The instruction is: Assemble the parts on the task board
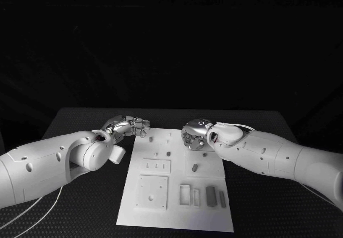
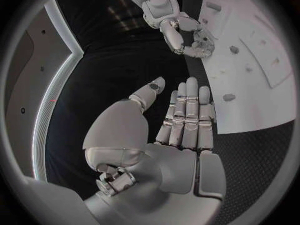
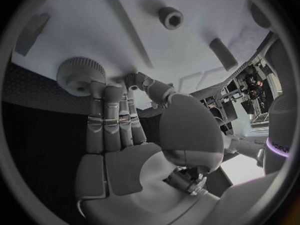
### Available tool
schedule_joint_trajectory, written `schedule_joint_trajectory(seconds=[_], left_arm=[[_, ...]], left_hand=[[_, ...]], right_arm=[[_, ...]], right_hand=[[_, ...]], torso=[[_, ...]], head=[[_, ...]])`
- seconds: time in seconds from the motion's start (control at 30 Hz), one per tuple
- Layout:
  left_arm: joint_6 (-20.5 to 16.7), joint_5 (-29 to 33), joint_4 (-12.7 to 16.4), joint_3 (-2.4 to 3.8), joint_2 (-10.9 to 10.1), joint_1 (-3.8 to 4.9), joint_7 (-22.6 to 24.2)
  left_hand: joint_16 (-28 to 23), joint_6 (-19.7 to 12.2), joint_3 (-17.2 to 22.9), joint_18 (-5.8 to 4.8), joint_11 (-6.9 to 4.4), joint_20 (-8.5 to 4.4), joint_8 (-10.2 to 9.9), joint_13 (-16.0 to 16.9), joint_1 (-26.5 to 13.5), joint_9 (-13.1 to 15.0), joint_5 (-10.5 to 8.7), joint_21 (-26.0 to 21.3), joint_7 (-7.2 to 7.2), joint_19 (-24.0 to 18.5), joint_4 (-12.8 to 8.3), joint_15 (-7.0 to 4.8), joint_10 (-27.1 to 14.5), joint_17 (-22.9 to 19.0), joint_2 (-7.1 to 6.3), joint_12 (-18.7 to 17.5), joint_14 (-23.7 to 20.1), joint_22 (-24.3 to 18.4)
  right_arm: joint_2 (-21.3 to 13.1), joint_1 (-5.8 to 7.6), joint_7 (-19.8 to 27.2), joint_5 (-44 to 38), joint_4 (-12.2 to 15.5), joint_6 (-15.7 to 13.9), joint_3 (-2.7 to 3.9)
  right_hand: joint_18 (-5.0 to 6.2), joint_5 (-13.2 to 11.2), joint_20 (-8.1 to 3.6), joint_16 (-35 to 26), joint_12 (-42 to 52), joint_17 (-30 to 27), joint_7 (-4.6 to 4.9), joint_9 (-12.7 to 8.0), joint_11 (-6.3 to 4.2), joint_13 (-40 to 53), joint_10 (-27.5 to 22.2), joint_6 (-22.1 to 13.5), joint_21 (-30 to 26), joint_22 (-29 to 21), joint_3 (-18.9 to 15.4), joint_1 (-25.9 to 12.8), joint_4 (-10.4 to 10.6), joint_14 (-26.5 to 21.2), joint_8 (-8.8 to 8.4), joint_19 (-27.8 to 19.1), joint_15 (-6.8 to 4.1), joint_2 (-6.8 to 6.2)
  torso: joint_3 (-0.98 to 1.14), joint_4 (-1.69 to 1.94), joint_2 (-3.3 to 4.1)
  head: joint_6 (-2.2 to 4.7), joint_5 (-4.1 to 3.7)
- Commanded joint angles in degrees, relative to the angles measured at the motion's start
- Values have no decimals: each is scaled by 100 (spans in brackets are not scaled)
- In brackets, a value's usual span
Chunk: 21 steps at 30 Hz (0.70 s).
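The board [image 1: 179,198] is a flat, matte white plate lying lengthwise in the middle of a black table [image 1: 85,116] with a fine woven-looking texture. Raised square and oblong blocks, shallow slots and small holes break up its smooth face, and grey parts sit on it: two slim bars [image 1: 211,195] in the near right corner, an oval piece [image 1: 194,167] further up. The left hand [image 1: 127,126], silver metal with segmented fingers, hovers at the board's far left corner; in its wrist view the fingers [image 2: 187,115] lie straight and close together, thumb a little apart, holding nothing. The right hand [image 1: 194,134] is over the board's far right part. Its wrist view shows its fingertips [image 3: 103,92] touching a round grey knob [image 3: 80,74] with a ribbed, knurled rim that sits at the board's edge, the thumb bent alongside; whether they actually grip it cannot be told. Nearby on the white surface are a hexagonal socket piece [image 3: 170,17] and a rounded grey peg [image 3: 223,53].
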Motion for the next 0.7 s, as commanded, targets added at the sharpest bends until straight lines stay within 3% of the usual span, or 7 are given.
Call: schedule_joint_trajectory(seconds=[0.03,0.3,0.47,0.7], left_arm=[[67,27,12,6,7,7,29],[57,27,19,6,-2,8,31],[48,27,19,6,-4,9,35],[43,27,29,7,0,11,37]], left_hand=[[-21,-37,2,-44,15,3,-23,3,-50,-4,-20,5,9,-48,37,14,-21,-6,15,-32,-6,73],[-22,-37,5,-43,14,3,-24,3,-49,-4,-19,5,8,-49,35,14,-22,-5,15,-37,-6,73],[-22,-37,6,-43,13,3,-24,4,-49,-4,-19,5,8,-49,35,14,-22,-5,15,-38,-6,74],[-23,-38,6,-42,12,3,-24,4,-50,-3,-19,6,8,-49,35,14,-22,-5,15,-40,-6,74]], right_arm=[[-16,-41,-163,-217,10,-29,-26],[-77,-39,-309,-241,130,-283,-24],[-102,19,-468,-241,257,-703,-14],[80,148,-731,-376,169,-1028,3]], right_hand=[[145,22,-66,55,23,23,-7,24,-10,110,63,50,76,140,42,78,-7,-30,23,-2,-61,63],[145,19,-96,146,19,54,-29,39,-35,167,121,106,212,134,118,66,-4,-36,37,-5,-87,43],[145,20,-99,154,17,56,-32,42,-37,174,127,113,227,133,128,66,-2,-38,39,-6,-89,37],[145,19,-118,193,10,62,-53,53,-50,199,157,162,294,127,191,79,12,-40,55,1,-102,-19]], torso=[[2,-6,10],[0,-6,17],[-4,-10,17],[-3,-10,30]], head=[[14,4],[49,5],[90,6],[218,12]])
